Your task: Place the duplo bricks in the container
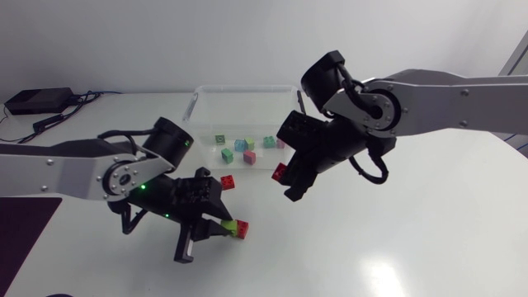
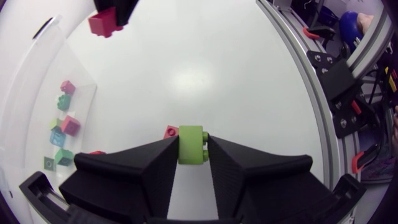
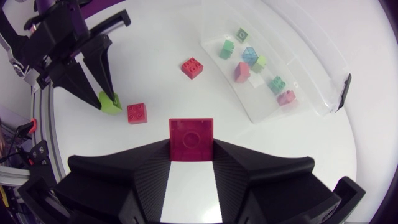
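Head view. Counter (image 1: 396, 239) white, smooth, faint gloss. Container (image 1: 202, 103) is clear plastic, rectangular w/ rounded corners, at far mid-counter. Inside it are several small bricks (image 1: 240, 145), studded blocks in green, blue, pink and lime, lying loose and apart. Left arm (image 1: 58, 169) has silver-grey links and black joints and comes in from the left. Left end effector (image 1: 221, 228) is matte black w/ wedge fingers, low over the counter and well apart from container, fingers closed onto lime brick (image 1: 228, 223). Red brick (image 1: 242, 230) sits just beside lime one. Second red brick (image 1: 227, 182) lies on counter between left end effector and container. Right arm (image 1: 445, 103) comes in from the right. Right end effector (image 1: 286, 180) is near container's near wall, gripping crimson brick (image 1: 280, 172).

Left wrist view. Lime brick is squarish w/ round studs on one side, pinched from two sides between the finger tips w/ only a narrow gap between the fingers. Can't tell if it rests on counter or is just off it. Red brick is close behind it. Ahead, other arm's end effector holds crimson brick. Container is off to the side, coloured bricks seen through its wall.

Right wrist view. Crimson brick is a flat square face w/ faint ring marks, clamped on both sides between the broad fingers, which stand a brick's width apart. Ahead on counter are both red bricks, four studs each. Lime brick is in left end effector's tips beyond. Container is beside, walls see-through, bricks scattered on its floor.
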You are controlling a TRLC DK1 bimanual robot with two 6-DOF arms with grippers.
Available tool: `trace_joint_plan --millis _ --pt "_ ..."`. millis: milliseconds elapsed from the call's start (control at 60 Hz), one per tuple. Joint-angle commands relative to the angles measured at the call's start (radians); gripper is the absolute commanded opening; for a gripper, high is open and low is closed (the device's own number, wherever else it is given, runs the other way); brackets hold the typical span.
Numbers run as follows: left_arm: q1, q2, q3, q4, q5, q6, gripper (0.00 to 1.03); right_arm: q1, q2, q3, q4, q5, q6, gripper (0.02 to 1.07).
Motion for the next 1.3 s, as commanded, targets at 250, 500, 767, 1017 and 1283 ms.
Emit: trace_joint_plan --millis 250,500,767,1017,1283 --pt "0.138 -0.083 0.252 -0.085 0.013 -0.02 0.31 -0.033 0.046 0.166 0.001 -0.007 0.062 0.37" --pt "0.214 -0.075 0.332 -0.07 0.03 -0.06 0.31 -0.061 0.179 0.367 0.008 -0.007 0.113 0.37" --pt "0.263 -0.066 0.379 -0.022 0.05 -0.095 0.31 -0.102 0.334 0.532 0.034 -0.004 0.162 0.38" --pt "0.293 -0.038 0.405 0.036 0.051 -0.135 0.31 -0.13 0.449 0.655 0.034 0.002 0.18 0.39" --pt "0.314 0.032 0.45 0.145 0.051 -0.204 0.31 -0.141 0.488 0.725 0.012 0.007 0.196 1.03"
